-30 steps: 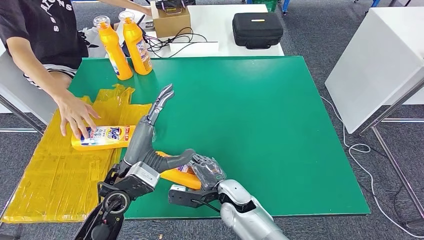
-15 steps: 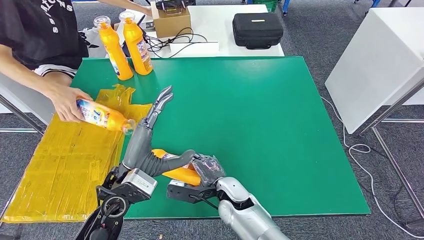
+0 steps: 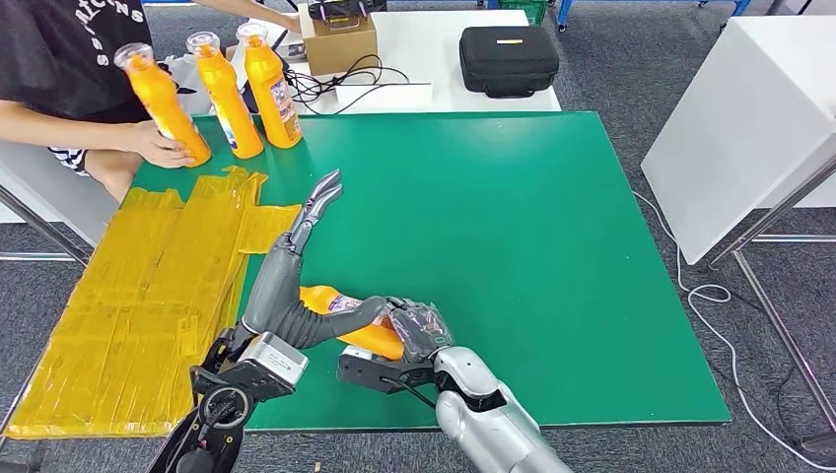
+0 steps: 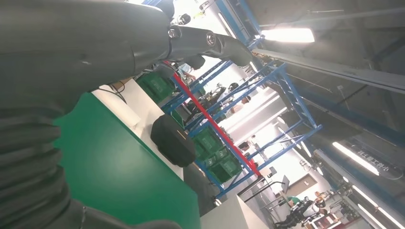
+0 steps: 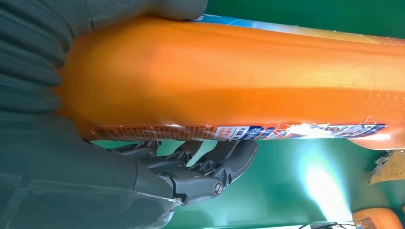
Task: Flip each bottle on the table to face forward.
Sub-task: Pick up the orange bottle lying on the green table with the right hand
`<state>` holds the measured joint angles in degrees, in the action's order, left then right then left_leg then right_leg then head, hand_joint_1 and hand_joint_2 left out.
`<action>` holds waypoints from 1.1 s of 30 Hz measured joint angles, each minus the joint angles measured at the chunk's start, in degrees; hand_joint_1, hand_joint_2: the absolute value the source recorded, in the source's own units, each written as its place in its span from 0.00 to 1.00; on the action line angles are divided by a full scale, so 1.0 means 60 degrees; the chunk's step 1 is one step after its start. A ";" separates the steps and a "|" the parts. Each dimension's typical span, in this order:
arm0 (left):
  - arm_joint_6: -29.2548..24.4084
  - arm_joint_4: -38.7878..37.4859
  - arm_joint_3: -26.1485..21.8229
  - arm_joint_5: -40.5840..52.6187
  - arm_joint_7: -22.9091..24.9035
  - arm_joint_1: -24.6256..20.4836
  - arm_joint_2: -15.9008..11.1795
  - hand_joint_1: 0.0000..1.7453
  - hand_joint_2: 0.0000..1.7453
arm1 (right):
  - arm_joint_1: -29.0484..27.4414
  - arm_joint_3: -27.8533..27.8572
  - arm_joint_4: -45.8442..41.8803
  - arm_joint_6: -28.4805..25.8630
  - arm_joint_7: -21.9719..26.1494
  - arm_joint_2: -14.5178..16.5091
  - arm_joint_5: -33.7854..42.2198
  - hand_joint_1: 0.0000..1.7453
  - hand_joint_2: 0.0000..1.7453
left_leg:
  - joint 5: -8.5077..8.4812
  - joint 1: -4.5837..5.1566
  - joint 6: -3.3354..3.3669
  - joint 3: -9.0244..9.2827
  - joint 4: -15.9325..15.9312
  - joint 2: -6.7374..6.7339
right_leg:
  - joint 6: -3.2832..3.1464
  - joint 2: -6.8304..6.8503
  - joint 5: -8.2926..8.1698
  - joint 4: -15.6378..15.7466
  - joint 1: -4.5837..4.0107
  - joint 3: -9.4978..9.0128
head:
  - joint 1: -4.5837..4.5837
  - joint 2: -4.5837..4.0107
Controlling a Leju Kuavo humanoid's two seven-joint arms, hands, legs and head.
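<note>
Right hand: closed around the base end of the lying bottle; in the right wrist view the dark fingers curl under the orange body and the thumb lies over its far side.
Left hand: fingers stretched out straight and apart, pointing away from the robot; the thumb is held out high above the lying bottle, not touching it. No grip closes on it from this hand.
Lying bottle: orange, on its side near the front edge of the green counter, neck end toward the yellow sheet; a strip of label shows along its edge in the right wrist view.
Standing bottles: two orange bottles upright, close beside each other, at the far left corner of the counter, well apart from the robot's hands.
Third bottle: orange, roughly upright with a slight tilt, held at its lower body by a person's hand, just beside the standing pair.
Yellow sheet: crumpled, covering the left part of the counter.
Black case: on the white table behind the counter, near a cardboard box and loose cables.
</note>
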<state>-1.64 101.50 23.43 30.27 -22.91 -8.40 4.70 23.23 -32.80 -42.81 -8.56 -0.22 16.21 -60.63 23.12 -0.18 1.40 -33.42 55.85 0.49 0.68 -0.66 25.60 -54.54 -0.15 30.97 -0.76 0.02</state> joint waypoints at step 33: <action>-0.0225 -0.0175 -0.1289 -0.2555 0.0051 0.0318 0.0000 0.00 1.00 | -0.2076 0.1850 -0.4047 -0.3866 0.2752 -0.0458 0.3489 1.00 1.00 | 0.0005 0.0001 0.0000 -0.0040 0.0000 0.0000 | 0.0001 0.0000 0.0001 -0.0001 -0.0004 0.0035 | 0.0002 0.0000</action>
<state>-2.99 100.46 15.69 14.94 -22.60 -6.50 4.70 10.78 -21.70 -67.09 -31.76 16.29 13.46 -39.70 23.15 -0.17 1.40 -33.66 55.84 0.48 0.69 -0.66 25.60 -54.54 -0.17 31.18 -0.75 0.02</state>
